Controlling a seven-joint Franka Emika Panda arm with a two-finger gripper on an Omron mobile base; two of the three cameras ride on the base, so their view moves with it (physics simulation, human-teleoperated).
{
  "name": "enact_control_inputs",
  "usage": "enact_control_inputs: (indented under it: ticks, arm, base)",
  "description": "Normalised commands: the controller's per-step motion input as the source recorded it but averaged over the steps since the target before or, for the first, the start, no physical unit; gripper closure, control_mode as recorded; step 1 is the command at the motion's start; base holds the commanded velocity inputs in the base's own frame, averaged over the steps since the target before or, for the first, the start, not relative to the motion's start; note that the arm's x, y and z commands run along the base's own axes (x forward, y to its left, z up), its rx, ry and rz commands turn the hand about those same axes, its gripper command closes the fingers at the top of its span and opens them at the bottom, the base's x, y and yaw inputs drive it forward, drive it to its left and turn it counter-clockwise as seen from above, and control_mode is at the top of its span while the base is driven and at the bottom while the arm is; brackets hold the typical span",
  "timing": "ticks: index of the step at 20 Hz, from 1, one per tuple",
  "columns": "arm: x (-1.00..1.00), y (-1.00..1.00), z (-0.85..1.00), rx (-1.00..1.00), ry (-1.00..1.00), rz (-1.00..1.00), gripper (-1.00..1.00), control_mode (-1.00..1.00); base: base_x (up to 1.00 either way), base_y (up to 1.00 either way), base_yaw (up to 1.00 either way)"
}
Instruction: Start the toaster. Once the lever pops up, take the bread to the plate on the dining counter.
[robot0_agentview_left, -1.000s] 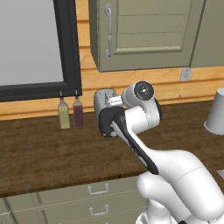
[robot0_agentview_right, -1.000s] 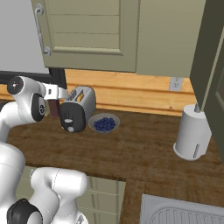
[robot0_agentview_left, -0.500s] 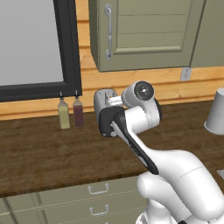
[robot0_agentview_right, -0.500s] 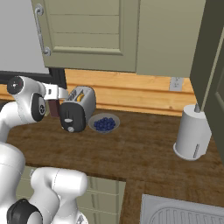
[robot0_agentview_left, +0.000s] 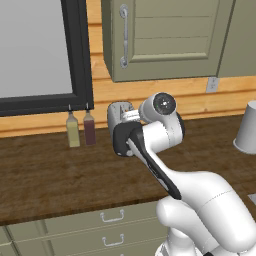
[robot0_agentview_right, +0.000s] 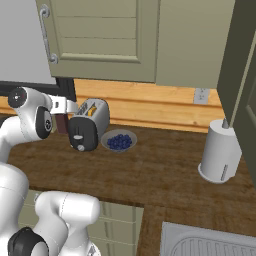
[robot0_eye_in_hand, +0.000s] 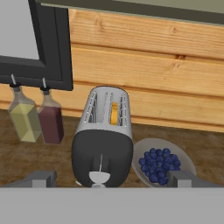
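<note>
The silver toaster (robot0_eye_in_hand: 105, 127) stands on the wooden worktop against the wall, its black end panel toward me. Its top also peeks out behind my arm (robot0_agentview_left: 118, 111). The bread (robot0_eye_in_hand: 114, 113) sits deep in the right slot, only its golden edge showing, also visible as an orange strip (robot0_agentview_right: 90, 111). The whitish lever (robot0_eye_in_hand: 99, 176) is low on the panel, seen too from the right (robot0_agentview_right: 77, 135). My gripper (robot0_eye_in_hand: 111, 181) is open, its fingertips (robot0_eye_in_hand: 41, 178) wide apart on either side of the panel, just in front of it (robot0_agentview_right: 73, 111). The plate and dining counter are out of view.
Two small bottles (robot0_eye_in_hand: 25, 118) (robot0_agentview_left: 89, 129) stand left of the toaster under the black window frame. A grey bowl of blueberries (robot0_agentview_right: 119, 141) sits right of it. A paper towel roll (robot0_agentview_right: 220, 157) and a sink (robot0_agentview_right: 210, 245) lie further right. Wall cabinets hang above.
</note>
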Motion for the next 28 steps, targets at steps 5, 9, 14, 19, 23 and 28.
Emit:
enact_control_inputs:
  ticks: [5,9,14,19,23,28]
  arm:
    - [0.00,0.00,0.00,0.00,0.00,0.00,-1.00,-1.00]
    - [0.00,0.00,0.00,0.00,0.00,0.00,-1.00,-1.00]
    - [0.00,0.00,0.00,0.00,0.00,0.00,-1.00,-1.00]
    - [0.00,0.00,0.00,0.00,0.00,0.00,-1.00,-1.00]
    - [0.00,0.00,0.00,0.00,0.00,0.00,-1.00,-1.00]
    - [0.00,0.00,0.00,0.00,0.00,0.00,-1.00,-1.00]
  base:
    - [0.00,0.00,0.00]
    - [0.00,0.00,0.00]
    - [0.00,0.00,0.00]
    - [0.00,0.00,0.00]
    - [0.00,0.00,0.00]
    - [0.00,0.00,0.00]
